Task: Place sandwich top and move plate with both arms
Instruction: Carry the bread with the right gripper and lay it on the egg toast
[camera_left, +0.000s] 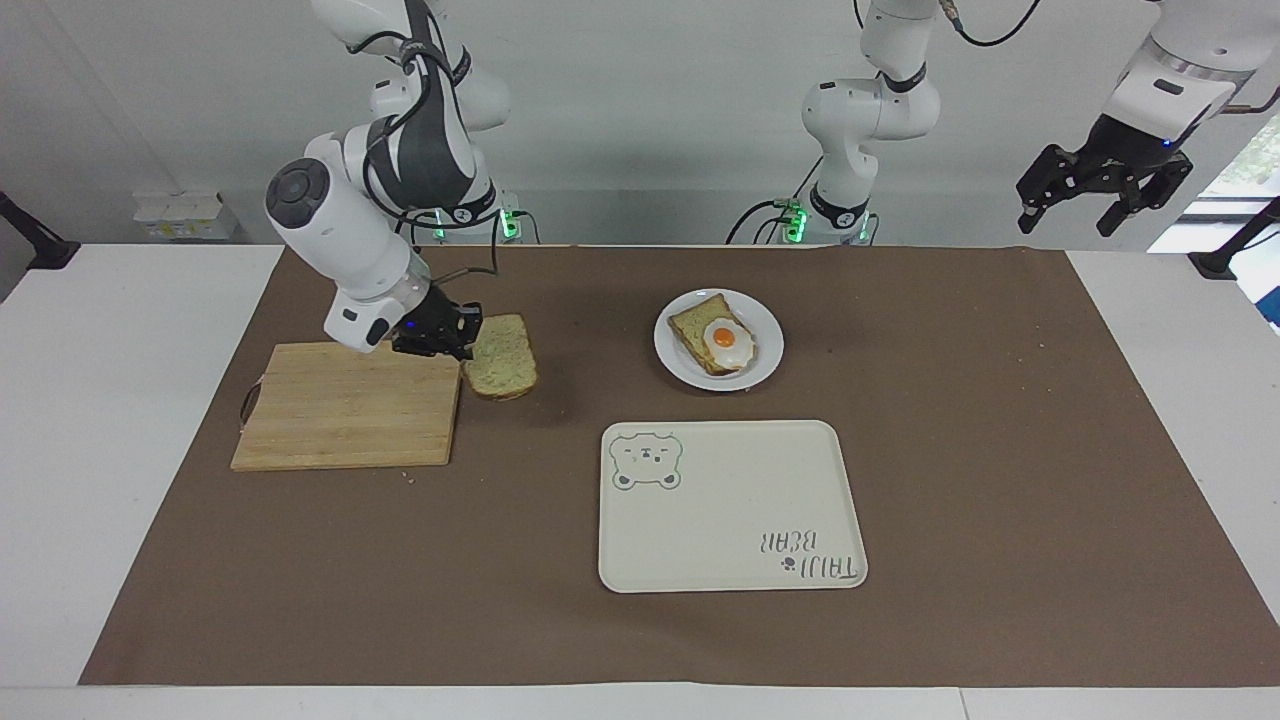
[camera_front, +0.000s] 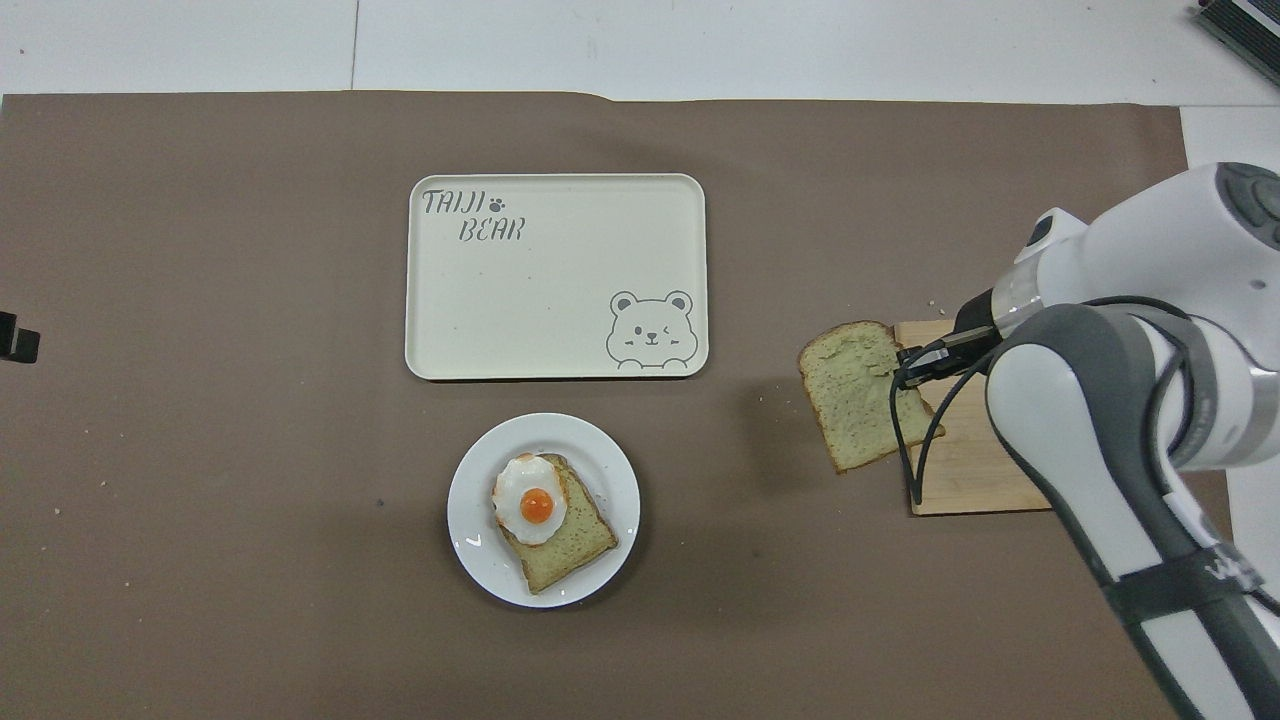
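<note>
My right gripper is shut on one edge of the sandwich top, a pale speckled bread slice with a brown crust. It holds the slice in the air over the brown mat, just off the cutting board's edge on the plate's side; the slice also shows in the overhead view, with the right gripper at its edge. The white plate sits mid-table, and shows in the overhead view too. It carries a bread slice with a fried egg. My left gripper waits open, raised off the left arm's end of the table.
A wooden cutting board lies bare at the right arm's end of the table. A cream bear tray lies farther from the robots than the plate. A brown mat covers the table.
</note>
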